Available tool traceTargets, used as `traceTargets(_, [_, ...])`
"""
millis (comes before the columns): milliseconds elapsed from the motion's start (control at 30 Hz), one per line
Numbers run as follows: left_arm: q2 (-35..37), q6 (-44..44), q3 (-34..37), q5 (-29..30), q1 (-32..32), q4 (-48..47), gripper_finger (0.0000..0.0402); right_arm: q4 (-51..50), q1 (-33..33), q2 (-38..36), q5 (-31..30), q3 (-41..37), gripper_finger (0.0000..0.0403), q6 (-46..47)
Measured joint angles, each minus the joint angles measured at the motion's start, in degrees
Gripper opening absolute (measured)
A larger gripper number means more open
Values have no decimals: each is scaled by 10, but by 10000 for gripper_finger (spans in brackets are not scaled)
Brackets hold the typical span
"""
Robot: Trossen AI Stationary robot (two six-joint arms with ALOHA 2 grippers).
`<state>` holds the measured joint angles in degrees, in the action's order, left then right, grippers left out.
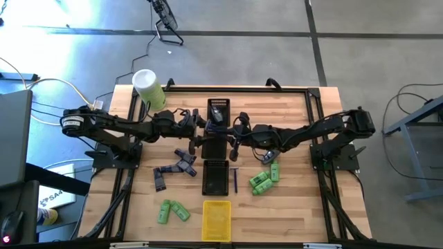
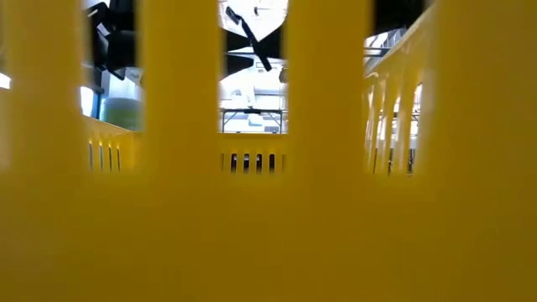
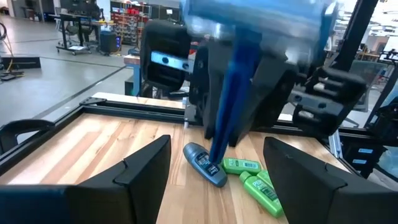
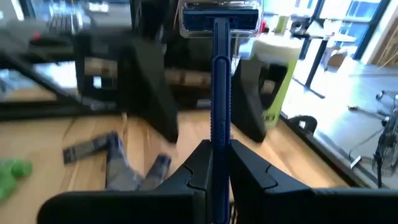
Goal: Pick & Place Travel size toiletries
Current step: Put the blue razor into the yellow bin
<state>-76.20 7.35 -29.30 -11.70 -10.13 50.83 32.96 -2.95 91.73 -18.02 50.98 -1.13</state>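
Your right gripper (image 4: 217,163) is clamped on the blue razor (image 4: 219,93), level over the table's middle above the black tray (image 1: 215,177); keep that grip firm and bring it slowly to the left gripper; your left gripper (image 3: 211,180) hangs spread and empty, so close it on the razor to take it over.

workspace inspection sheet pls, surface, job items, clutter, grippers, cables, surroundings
surface: wooden table, black frame rails.
job's things: blue razor in right gripper; green bottles; more green bottles; purple-grey tubes; dark stick.
clutter: pale-green cylinder; black trays; yellow tray.
grippers: right gripper shut on razor handle; left gripper open, facing razor.
cables: white leads at left arm base.
surroundings: concrete floor, workshop benches.
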Motion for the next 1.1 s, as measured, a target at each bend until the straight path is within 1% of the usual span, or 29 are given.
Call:
traceTargets(100, [0, 0, 0, 0, 0, 0, 248, 1, 1, 9, 2, 0, 30, 0])
traceTargets(200, [0, 0, 0, 0, 0, 0, 248, 32, 1, 25, 2, 1, 30, 0])
traceTargets(367, [0, 0, 0, 0, 0, 0, 248, 46, 1, 36, -1, 1, 30, 0])
traceTargets(900, [0, 0, 0, 0, 0, 0, 248, 40, 8, 44, 2, 0, 30, 15])
traceTargets(1000, [0, 0, 0, 0, 0, 0, 236, 39, 8, 44, 2, 0, 30, 16])
traceTargets(1100, [0, 0, 0, 0, 0, 0, 209, 38, 8, 44, 2, 0, 30, 15])
